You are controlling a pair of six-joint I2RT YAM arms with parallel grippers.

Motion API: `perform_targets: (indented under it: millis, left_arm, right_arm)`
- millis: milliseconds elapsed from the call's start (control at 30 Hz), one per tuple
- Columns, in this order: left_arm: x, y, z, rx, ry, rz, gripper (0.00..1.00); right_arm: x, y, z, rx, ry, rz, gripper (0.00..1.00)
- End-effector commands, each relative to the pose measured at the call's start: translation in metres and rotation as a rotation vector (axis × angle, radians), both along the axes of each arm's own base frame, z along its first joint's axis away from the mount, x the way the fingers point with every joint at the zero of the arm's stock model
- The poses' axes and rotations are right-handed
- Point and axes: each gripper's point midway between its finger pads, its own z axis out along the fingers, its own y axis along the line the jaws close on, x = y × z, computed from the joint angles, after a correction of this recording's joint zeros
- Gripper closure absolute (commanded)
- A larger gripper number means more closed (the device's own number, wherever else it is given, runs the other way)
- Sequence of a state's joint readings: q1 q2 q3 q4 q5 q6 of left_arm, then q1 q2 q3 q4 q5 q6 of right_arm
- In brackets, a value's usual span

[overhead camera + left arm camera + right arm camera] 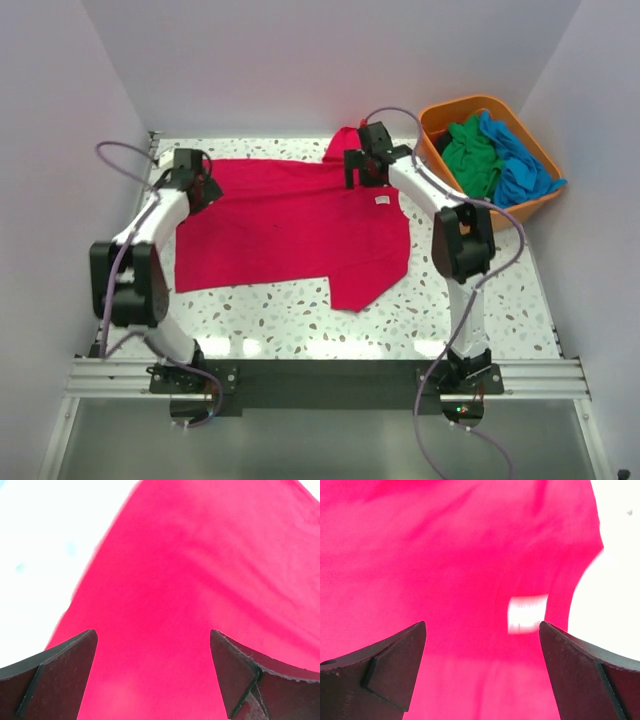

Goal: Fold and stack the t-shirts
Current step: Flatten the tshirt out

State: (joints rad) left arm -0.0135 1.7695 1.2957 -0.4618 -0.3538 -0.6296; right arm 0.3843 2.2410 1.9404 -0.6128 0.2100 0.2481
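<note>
The crimson red t-shirt (290,230) lies spread on the table, with its white neck label (382,201) toward the right. My left gripper (197,183) is open over the shirt's far left corner; red cloth (190,590) fills its view between the fingers. My right gripper (362,165) is open over the shirt's far right part near the collar; the label (526,613) shows just ahead of its fingers. The green t-shirt (470,160) and the bright blue t-shirt (520,165) lie crumpled in the basket.
The orange plastic basket (438,117) stands at the far right corner of the speckled table (280,320). White walls close in on the left, back and right. A metal rail (330,378) runs along the near edge.
</note>
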Motion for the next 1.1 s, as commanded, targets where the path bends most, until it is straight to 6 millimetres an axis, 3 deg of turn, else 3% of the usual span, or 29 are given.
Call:
perform_targets:
  millis: [0,33,67,100,133,167,267,367,467,667,833,967,1067]
  left_arm:
    - [-0.082,0.020,0.012,-0.005,0.011,0.247,0.00]
    - [-0.097,0.020,0.006,-0.015,0.021,0.264,0.00]
    - [-0.126,0.021,-0.007,-0.028,0.052,0.318,0.00]
    - [-0.138,0.020,-0.013,-0.036,0.066,0.332,0.00]
    - [-0.149,0.027,-0.018,-0.045,0.073,0.367,0.00]
    - [-0.167,0.026,-0.028,-0.063,0.093,0.397,0.00]
    - [-0.188,0.023,-0.041,-0.100,0.102,0.436,0.00]
    - [-0.201,0.023,-0.049,-0.102,0.106,0.461,0.00]
    - [-0.211,0.028,-0.057,-0.085,0.120,0.498,0.00]
    - [-0.217,0.036,-0.074,-0.095,0.138,0.544,0.03]
    - [-0.213,0.036,-0.083,-0.107,0.140,0.545,0.14]
    - [-0.212,0.040,-0.089,-0.098,0.155,0.547,0.30]
    - [-0.208,0.041,-0.094,-0.093,0.167,0.520,0.51]
  right_arm:
    - [-0.042,0.029,0.088,0.094,-0.178,0.043,0.01]
    - [-0.059,0.026,0.118,0.142,-0.237,0.034,0.01]
    - [-0.086,0.022,0.088,0.129,-0.174,0.031,0.02]
    - [-0.097,0.023,0.090,0.171,-0.184,0.003,0.01]
    - [-0.113,0.019,0.111,0.204,-0.228,-0.002,0.01]
    - [-0.135,0.015,0.089,0.186,-0.182,0.000,0.01]
    - [-0.175,0.002,0.087,0.213,-0.179,-0.024,0.01]
    - [-0.202,-0.014,0.080,0.231,-0.168,-0.066,0.01]
    - [-0.220,-0.025,0.068,0.236,-0.146,-0.093,0.01]
    - [-0.234,-0.037,0.056,0.194,-0.105,-0.106,0.01]
    - [-0.251,-0.046,0.042,0.175,-0.058,-0.112,0.01]
    - [-0.279,-0.057,0.024,0.156,0.025,-0.120,0.01]
    - [-0.300,-0.050,0.018,0.175,0.076,-0.076,0.01]
